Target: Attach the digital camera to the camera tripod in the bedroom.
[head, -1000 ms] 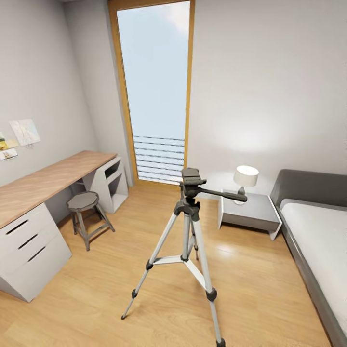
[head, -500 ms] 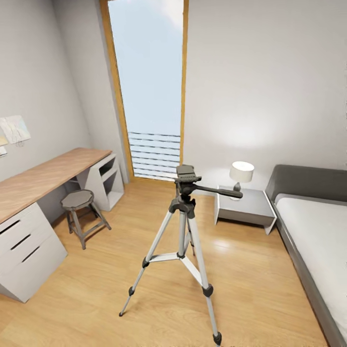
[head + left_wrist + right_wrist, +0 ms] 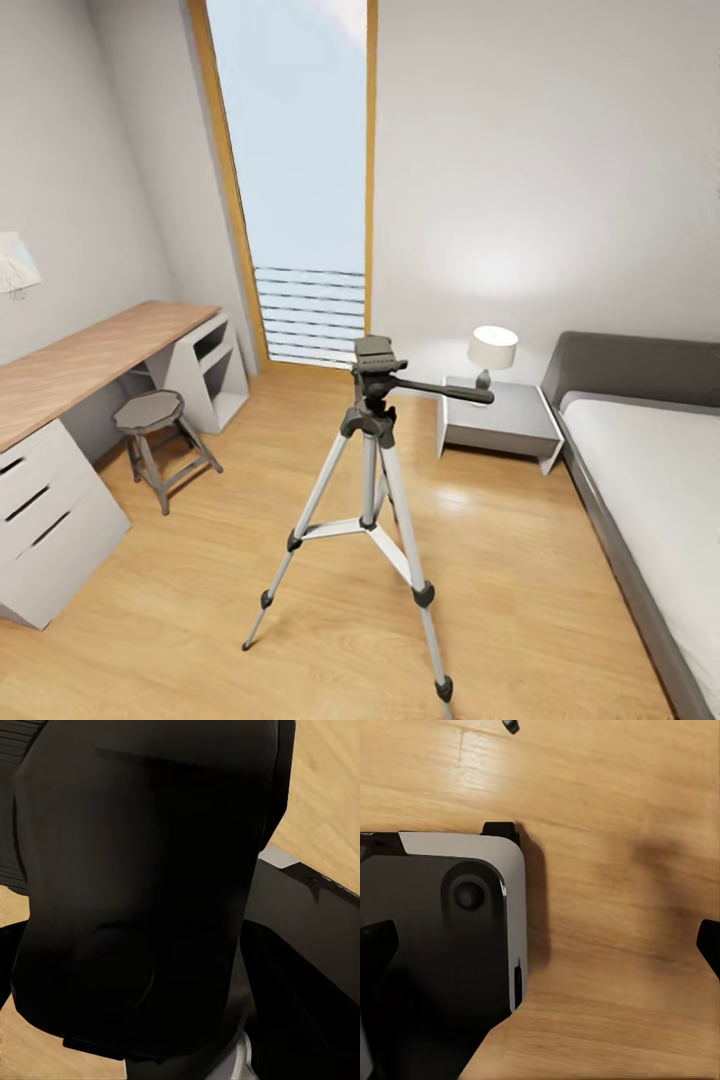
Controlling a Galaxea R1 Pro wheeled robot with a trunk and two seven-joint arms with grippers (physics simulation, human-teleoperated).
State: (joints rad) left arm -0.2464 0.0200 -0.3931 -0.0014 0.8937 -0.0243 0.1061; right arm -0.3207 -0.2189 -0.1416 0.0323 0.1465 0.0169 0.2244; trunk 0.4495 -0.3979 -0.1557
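Observation:
The camera tripod [image 3: 372, 470] stands on the wood floor in the middle of the bedroom, with silver legs spread. Its black head [image 3: 375, 358] is bare and its pan handle [image 3: 450, 392] points right. In the left wrist view a chunky matte-black body, the digital camera [image 3: 150, 870], sits right against the lens. On either side of it show my left gripper's fingers, which appear shut on it. My right gripper [image 3: 544, 943] is open, its black fingertips [image 3: 379, 941] far apart over the floor, with nothing between them.
A wood-topped desk [image 3: 90, 355] with white drawers runs along the left wall, with a grey stool [image 3: 150, 415] beside it. A nightstand [image 3: 500, 422] with a lamp [image 3: 492, 350] and a grey bed [image 3: 650, 470] are at the right. My black base [image 3: 435, 945] is below the right gripper.
The whole head view has shifted: the window, desk and tripod have slid left and the bed shows more. The tripod itself stands where it was.

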